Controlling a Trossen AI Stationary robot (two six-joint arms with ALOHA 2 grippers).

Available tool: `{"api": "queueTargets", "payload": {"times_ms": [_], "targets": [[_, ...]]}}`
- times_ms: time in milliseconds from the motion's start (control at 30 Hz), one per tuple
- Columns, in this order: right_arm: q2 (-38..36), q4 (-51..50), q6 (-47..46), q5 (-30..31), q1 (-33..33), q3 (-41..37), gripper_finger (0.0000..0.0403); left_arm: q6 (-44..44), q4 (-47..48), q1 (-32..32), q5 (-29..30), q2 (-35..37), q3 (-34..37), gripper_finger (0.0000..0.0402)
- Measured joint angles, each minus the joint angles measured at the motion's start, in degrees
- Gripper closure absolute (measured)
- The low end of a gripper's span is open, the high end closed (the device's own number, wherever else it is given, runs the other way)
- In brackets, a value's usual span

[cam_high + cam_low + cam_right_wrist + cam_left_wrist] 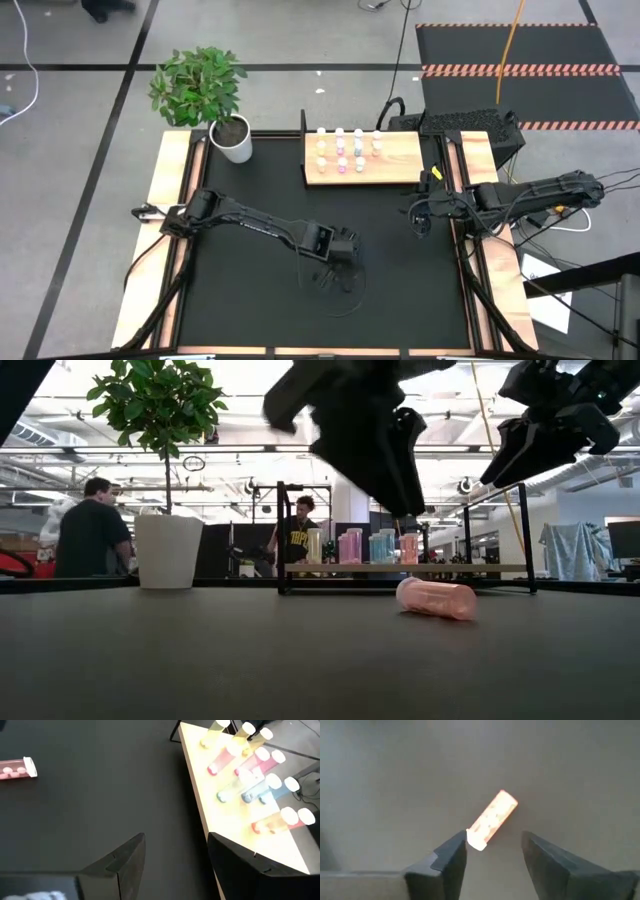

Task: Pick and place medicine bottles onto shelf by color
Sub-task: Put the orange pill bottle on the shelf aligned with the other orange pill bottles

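Observation:
A pink-orange medicine bottle (492, 820) with a white cap lies on its side on the black mat, also seen in the low view (437, 598) and the right wrist view (17, 768). My left gripper (495, 840) hangs open above it near the table's middle (340, 262), fingers pointing down and clear of the bottle. The shelf (400, 165) stands at the table's far edge, carrying several upright bottles (250, 775) in yellow, pink and blue. My right gripper (175, 840) waits open at the table's right side (422, 222), short of the shelf.
A white pot (235, 140) with a green plant stands at the far left corner of the table. The shelf's black frame (283, 538) rises at its ends. People stand in the room beyond the table (88, 525).

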State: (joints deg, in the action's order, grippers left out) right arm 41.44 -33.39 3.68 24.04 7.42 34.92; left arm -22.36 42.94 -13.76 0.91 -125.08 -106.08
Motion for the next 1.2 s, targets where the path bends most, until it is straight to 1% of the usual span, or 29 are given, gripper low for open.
{"api": "queueTargets", "payload": {"times_ms": [133, 233, 333, 400, 533, 600, 833, 967, 1033, 1100, 1200], "targets": [[0.03, 0.18, -1.15, 0.05, -0.02, 0.0, 0.0195, -9.1, -2.0, 0.0, 0.11, 0.0, 2.65, 0.0178], [0.06, 0.16, -3.23, 0.06, -0.02, 0.0, 0.0195, -14.69, -7.41, -0.1, 0.12, 0.0, 5.25, 0.0154], [0.08, 0.15, -5.42, 0.06, -0.02, 0.0, 0.0195, -20.55, -11.61, -0.5, 0.31, 0.0, 7.42, 0.0139], [0.08, 0.16, -7.01, 0.06, -0.02, 0.0, 0.0195, -24.57, -15.63, -0.55, 0.4, 0.0, 9.23, 0.0137], [0.08, 0.18, -10.94, 0.01, -0.02, 0.0, 0.0195, -28.1, -18.82, -0.57, 0.0, 0.0, 11.23, 0.0149], [0.08, 0.18, -12.74, -0.01, -0.02, 0.0, 0.0195, -29.69, -19.42, -0.52, -2.03, 0.04, 12.3, 0.0162], [0.08, 0.58, -20.58, -0.03, -0.02, 0.0, 0.0195, -36.2, -20.01, 0.3, -4.73, 0.03, 16.59, 0.0207], [0.08, 1.37, -24.09, -0.08, 0.0, 0.0, 0.0195, -37.82, -22.88, 0.65, -4.66, 0.02, 16.96, 0.0212], [0.08, 1.96, -25.74, -0.11, 0.0, 0.0, 0.0195, -37.7, -25.14, 0.68, -3.19, 0.04, 16.77, 0.0213], [0.08, 2.22, -27.29, -0.25, 0.0, 0.0, 0.0195, -37.59, -26.86, 0.68, -2.31, 0.02, 15.61, 0.0213], [0.08, 2.02, -29.29, -0.29, 0.0, 0.0, 0.0195, -37.87, -29.54, 1.02, -2.62, 0.04, 14.13, 0.0213]]}}
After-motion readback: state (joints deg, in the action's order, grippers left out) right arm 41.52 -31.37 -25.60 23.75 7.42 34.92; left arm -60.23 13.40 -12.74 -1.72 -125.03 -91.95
